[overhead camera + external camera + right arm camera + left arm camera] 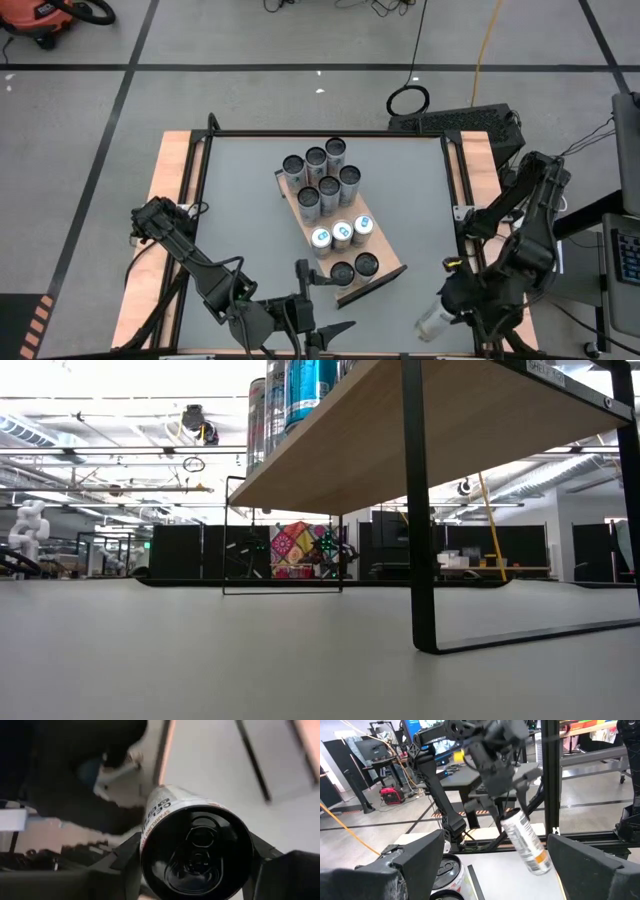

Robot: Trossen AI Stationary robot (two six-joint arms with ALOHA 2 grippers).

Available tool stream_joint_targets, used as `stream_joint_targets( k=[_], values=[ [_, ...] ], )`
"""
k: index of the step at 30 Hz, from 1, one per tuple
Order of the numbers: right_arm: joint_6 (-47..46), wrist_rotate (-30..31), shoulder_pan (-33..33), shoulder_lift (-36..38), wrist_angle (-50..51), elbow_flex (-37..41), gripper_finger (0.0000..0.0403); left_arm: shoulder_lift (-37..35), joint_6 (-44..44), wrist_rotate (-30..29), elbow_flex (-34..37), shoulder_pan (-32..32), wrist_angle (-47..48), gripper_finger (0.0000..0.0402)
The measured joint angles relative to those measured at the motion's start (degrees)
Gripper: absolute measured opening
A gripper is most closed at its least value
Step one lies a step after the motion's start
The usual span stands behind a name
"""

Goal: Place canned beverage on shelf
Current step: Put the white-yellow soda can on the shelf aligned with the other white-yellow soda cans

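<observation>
can: white drinks can sits between the right gripper's fingers, tilted, over the near right corner of the table; in the left wrist view the can hangs slanted under that gripper, top end up in the fingers
right gripper: clamped on the can; right wrist view shows the can's dark top with pull tab filling the space between the two fingers
left gripper: at the near edge of the table, middle, fingers spread wide with nothing between them, just near of the shelf's near end
shelf: light wood board on a black wire frame, laid diagonally mid-table, far left to near right
cans on shelf: far group of six with dark tops; three with white-and-blue tops in a row; two dark-topped at the near end
free spot: bare wood at the near right corner of the shelf
surface: flat grey tabletop, wood side rails, black frame
low view: shelf underside and black leg; blue and dark cans up top
room: grey floor with black tape lines, yellow cable, red shop vac far left
writing: dark print on the held can's side in the right wrist view, too blurred to read
</observation>
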State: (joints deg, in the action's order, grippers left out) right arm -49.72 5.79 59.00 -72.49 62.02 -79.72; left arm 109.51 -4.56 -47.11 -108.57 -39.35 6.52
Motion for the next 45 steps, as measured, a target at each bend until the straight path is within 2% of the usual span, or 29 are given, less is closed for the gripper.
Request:
stream_joint_targets(
  k=[4, 12, 20, 29, 34, 40, 45],
  values=[
    [7.23, 4.56, 0.0, 0.0, -2.9, -3.33, 0.0184, 0.0, 1.27, 0.0, 0.0, 0.02, 0.04, 0.0356],
    [25.04, 8.95, 0.1, 0.0, -12.67, -7.1, 0.0186, 0.0, 1.59, 0.0, 0.0, 0.02, 0.04, 0.0356],
    [43.14, 21.17, 0.07, 0.02, -17.85, -10.35, 0.0187, 0.0, 2.81, 0.0, 0.0, 0.07, 0.04, 0.0356],
    [66.84, 29.92, 0.09, 0.02, -26.3, -11.39, 0.0186, 0.0, 2.91, 3.5, 0.0, -0.18, -0.26, 0.0356],
    [75.1, 30.79, -0.19, -0.03, -30.34, -11.39, 0.0184, 0.0, 1.32, 4.2, 0.0, -0.52, -1.46, 0.0356],
    [83.31, 34.94, -1.09, -2.14, -33.76, -11.42, 0.0187, 0.0, -0.3, 4.45, 0.0, -0.47, -1.9, 0.0356],
    [88.81, 35.11, -2.0, -4.57, -37.69, -11.39, 0.0184, 0.0, -0.35, 5.86, 0.0, -0.11, -1.79, 0.0356]
  ],
)
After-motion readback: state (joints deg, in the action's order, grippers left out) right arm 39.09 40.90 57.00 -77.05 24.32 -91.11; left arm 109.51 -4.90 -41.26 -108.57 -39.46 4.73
